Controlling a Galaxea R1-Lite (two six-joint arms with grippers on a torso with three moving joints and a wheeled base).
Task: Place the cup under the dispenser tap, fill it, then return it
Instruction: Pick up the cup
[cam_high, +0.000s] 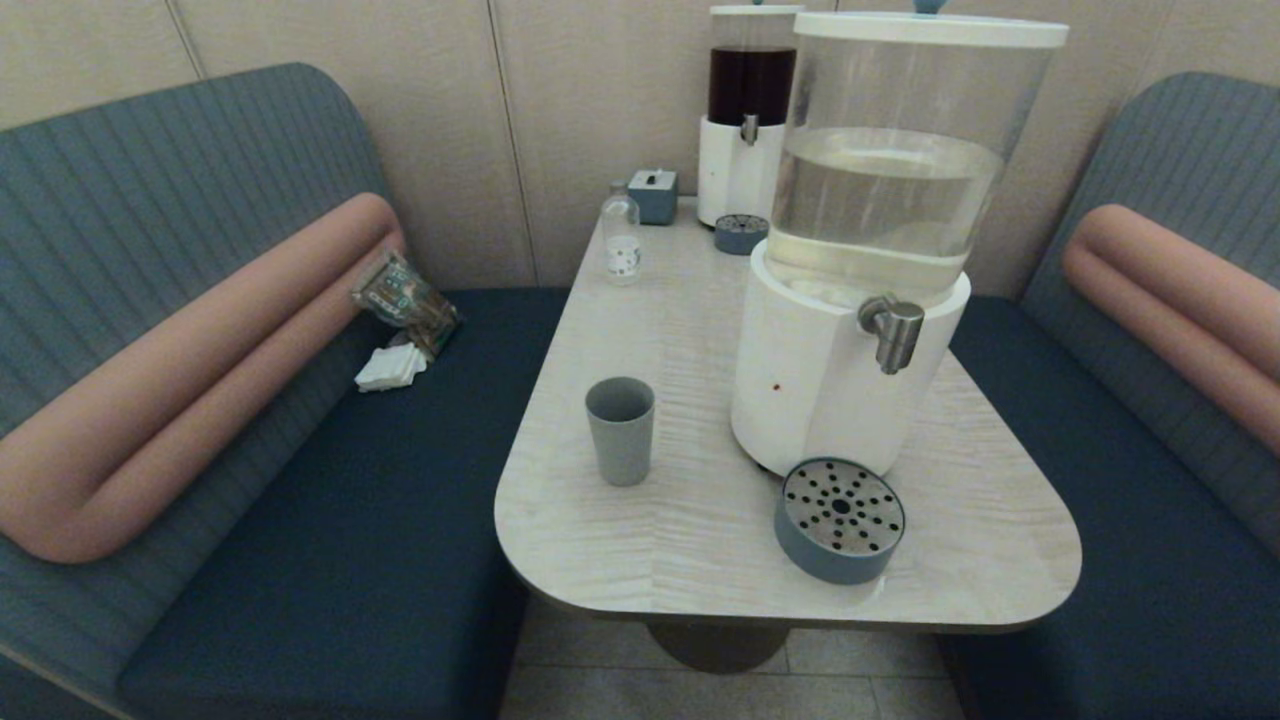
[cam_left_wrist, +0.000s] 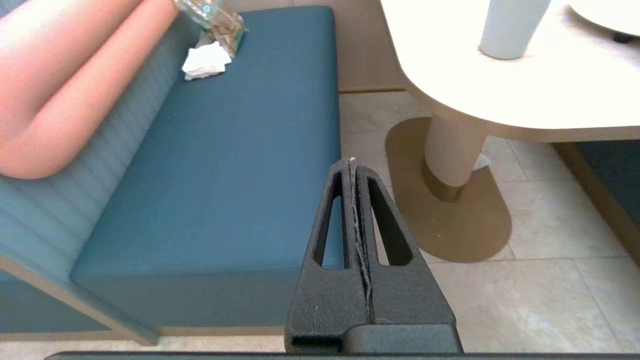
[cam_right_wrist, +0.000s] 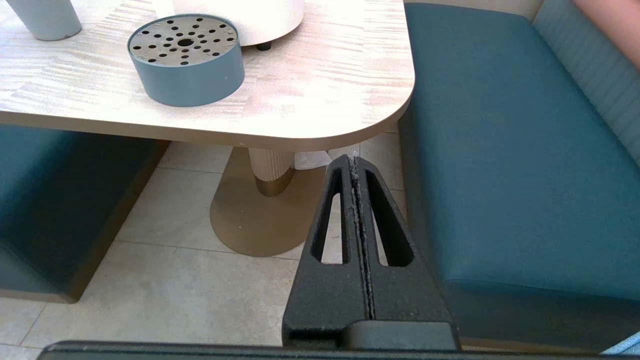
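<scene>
The grey-blue cup (cam_high: 620, 430) stands upright and empty on the pale table (cam_high: 690, 560), left of the big white-based dispenser (cam_high: 845, 370). The steel dispenser tap (cam_high: 892, 330) juts out above the round perforated drip tray (cam_high: 840, 520), which has nothing on it. Neither arm shows in the head view. My left gripper (cam_left_wrist: 351, 162) hangs shut and empty below table height, over the floor beside the left bench; the cup (cam_left_wrist: 510, 27) is far ahead of it. My right gripper (cam_right_wrist: 353, 159) is likewise shut and empty below the table's near edge, with the drip tray (cam_right_wrist: 186, 60) and cup (cam_right_wrist: 45, 20) beyond.
A small clear bottle (cam_high: 621, 240), a grey box (cam_high: 653, 195), a second dispenser with dark red liquid (cam_high: 745, 120) and its own drip tray (cam_high: 740, 233) stand at the table's far end. Blue benches (cam_high: 380, 520) flank the table; a packet (cam_high: 405, 300) and napkins (cam_high: 390, 368) lie on the left one.
</scene>
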